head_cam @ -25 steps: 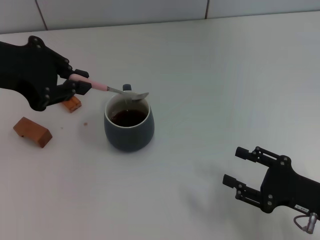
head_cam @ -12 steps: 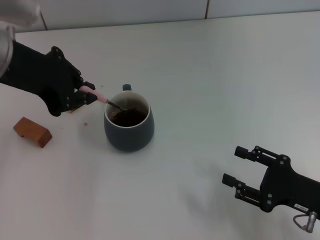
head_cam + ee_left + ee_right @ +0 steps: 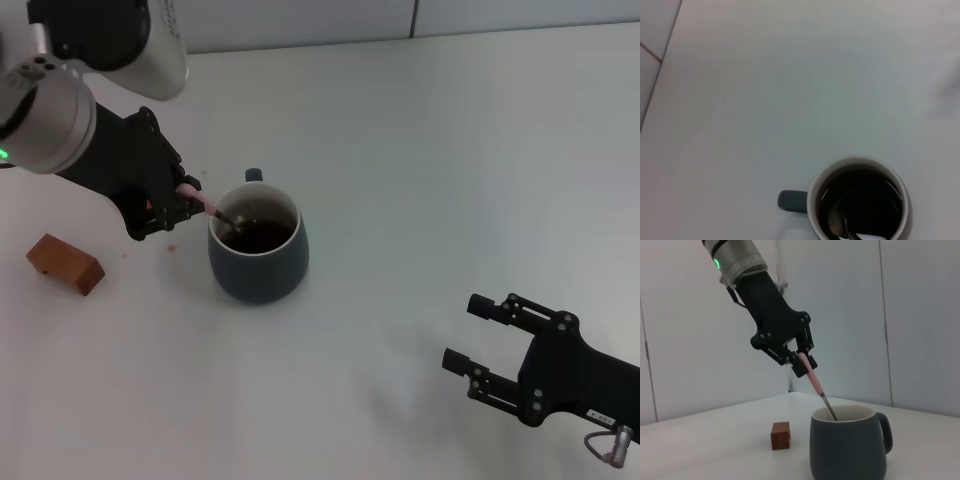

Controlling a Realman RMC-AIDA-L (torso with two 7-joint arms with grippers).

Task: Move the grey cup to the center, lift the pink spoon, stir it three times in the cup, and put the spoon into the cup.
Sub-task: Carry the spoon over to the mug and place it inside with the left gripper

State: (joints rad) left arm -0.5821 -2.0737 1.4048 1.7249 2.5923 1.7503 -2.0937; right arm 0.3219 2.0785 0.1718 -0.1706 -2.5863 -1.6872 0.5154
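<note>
Left gripper point(image 3: 183, 203) was clamped on the pink spoon point(image 3: 212, 209), its bowl dipped in the grey cup point(image 3: 258, 258). Right gripper point(image 3: 478, 340) sat parked near the table point(image 3: 450, 150) edge, fingers apart and empty.

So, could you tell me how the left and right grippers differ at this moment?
The left gripper is shut on the pink spoon, whose bowl dips into the grey cup; the right gripper is open and holds nothing. The left one hangs right beside the cup's rim, while the right one sits far off near the table's front edge. Both are black, with two fingers.
</note>
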